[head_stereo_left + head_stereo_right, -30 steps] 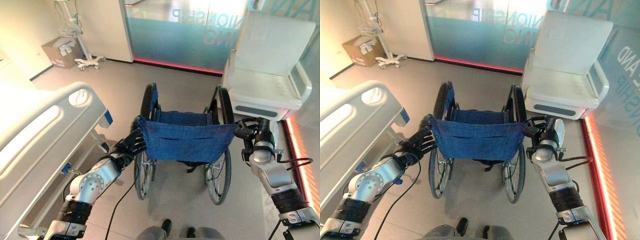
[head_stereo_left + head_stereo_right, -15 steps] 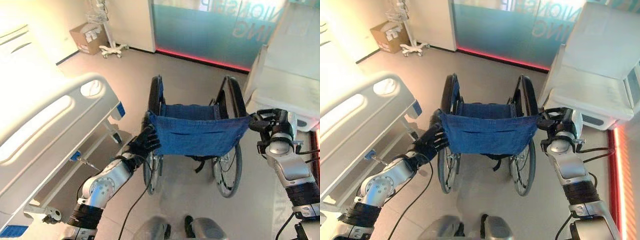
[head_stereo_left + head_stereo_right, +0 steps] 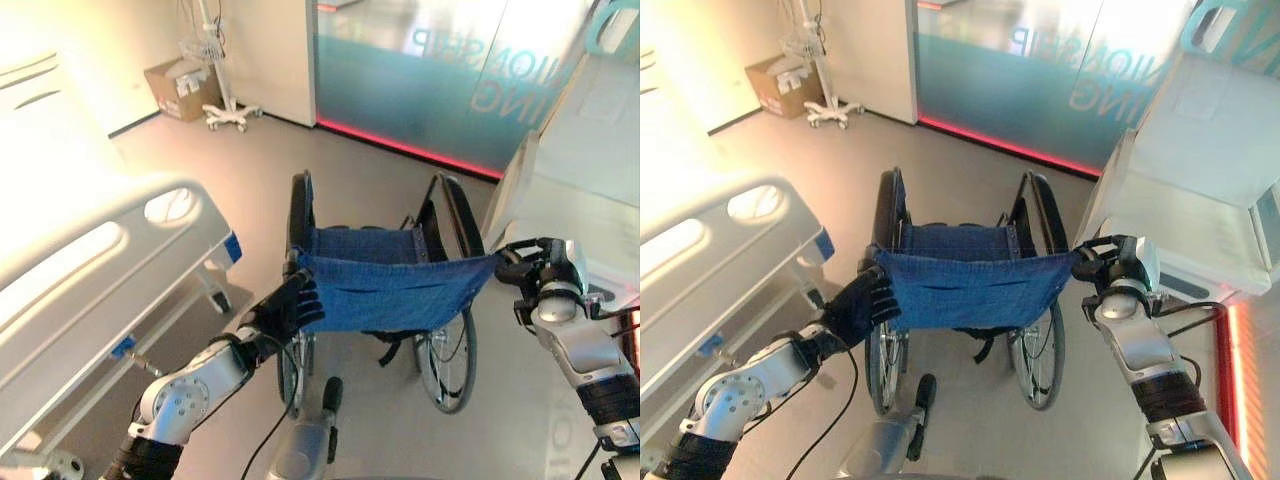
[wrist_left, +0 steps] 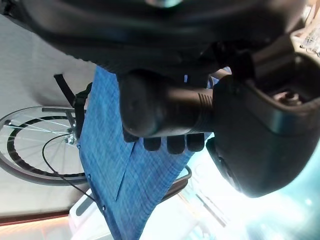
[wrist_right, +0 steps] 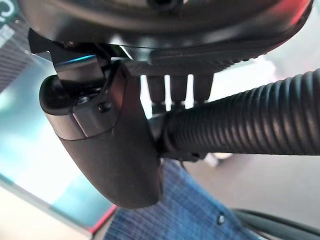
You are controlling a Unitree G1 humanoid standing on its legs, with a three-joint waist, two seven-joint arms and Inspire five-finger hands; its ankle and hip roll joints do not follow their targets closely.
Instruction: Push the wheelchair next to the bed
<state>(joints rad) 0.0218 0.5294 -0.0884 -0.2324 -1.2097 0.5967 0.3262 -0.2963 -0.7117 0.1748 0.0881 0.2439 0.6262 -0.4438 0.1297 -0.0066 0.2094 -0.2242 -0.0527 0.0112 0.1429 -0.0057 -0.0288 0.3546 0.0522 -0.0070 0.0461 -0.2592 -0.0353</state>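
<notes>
A wheelchair (image 3: 385,290) with a blue cloth back and black wheels stands on the floor in front of me, seen from behind. My left hand (image 3: 283,308) is curled round its left push handle (image 4: 165,112), which shows as a smooth black grip in the left wrist view. Its right push handle (image 5: 250,127) is a ribbed black grip, and my right hand (image 3: 535,268) is wrapped round it. The white bed (image 3: 100,270) lies at the left, its footboard close to the wheelchair's left wheel.
A white reclining chair (image 3: 1200,190) stands close at the right of the wheelchair. A glass wall with a red strip (image 3: 420,150) runs across the back. A cardboard box (image 3: 180,85) and a wheeled stand (image 3: 225,110) are at the far left. Open floor lies ahead.
The view has shifted as I walk; the wheelchair has rolled forward along the bed's footboard, with both hands still on its handles.
</notes>
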